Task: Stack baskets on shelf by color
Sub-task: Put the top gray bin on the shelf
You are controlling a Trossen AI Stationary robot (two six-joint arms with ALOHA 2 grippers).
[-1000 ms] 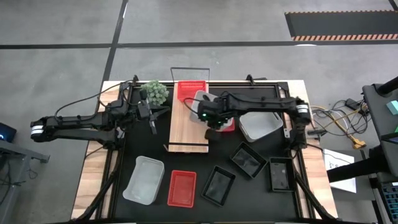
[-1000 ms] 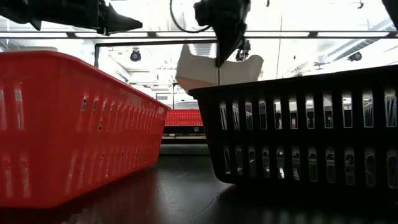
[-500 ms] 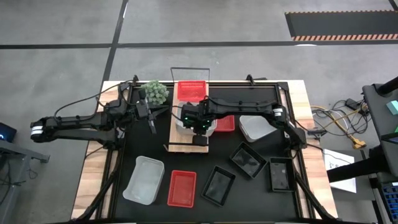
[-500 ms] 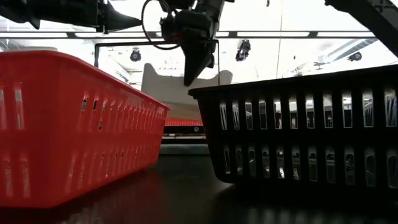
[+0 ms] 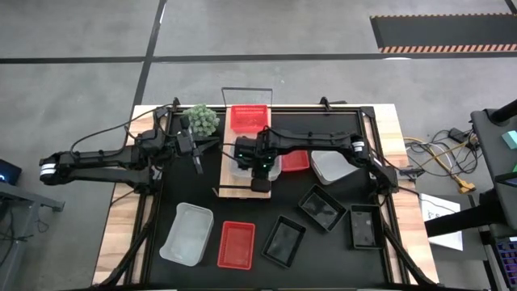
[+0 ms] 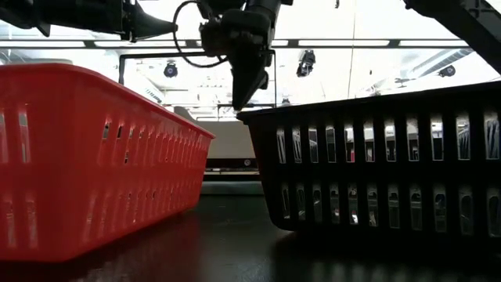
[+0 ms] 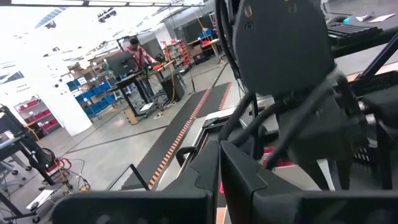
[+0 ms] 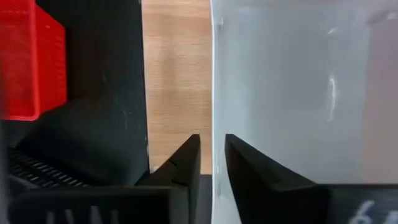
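Observation:
My right gripper [image 5: 260, 166] [image 8: 212, 138] hangs over the middle of the light-wood shelf plank [image 5: 234, 174] [image 8: 177, 74], starting to open on a white basket [image 5: 273, 167] [image 8: 298, 93] [image 6: 227, 145] that sits low over the plank. A red basket [image 5: 249, 118] rests by its base on the plank's far end. My left gripper [image 5: 198, 158] [image 6: 160, 29] waits shut in the air left of the shelf, near the green plant [image 5: 202, 120]. My right gripper is letting go of the white basket at the rim of its side wall [image 8: 215, 127] toward the table's front. One finger [image 8: 183, 158] is outside the wall and one [image 8: 255, 168] inside. The fingers point down from above. The basket is upright, its bottom at the plank or just above; I cannot tell which.
Beside the shelf's right edge lie a red basket [image 5: 296, 160] and a white one [image 5: 335, 166]. Near the front edge stand a white basket [image 5: 187, 233], a red one [image 5: 237, 244] [image 6: 94, 157] and three black ones [image 5: 284, 241] [image 5: 321, 208] [image 5: 363, 226].
My right gripper has carried the white basket from beside the shelf's right edge toward the table's left, over the plank, and then lowered it. The basket, first held high, now stands low on the shelf and hides the red basket behind it in the low view.

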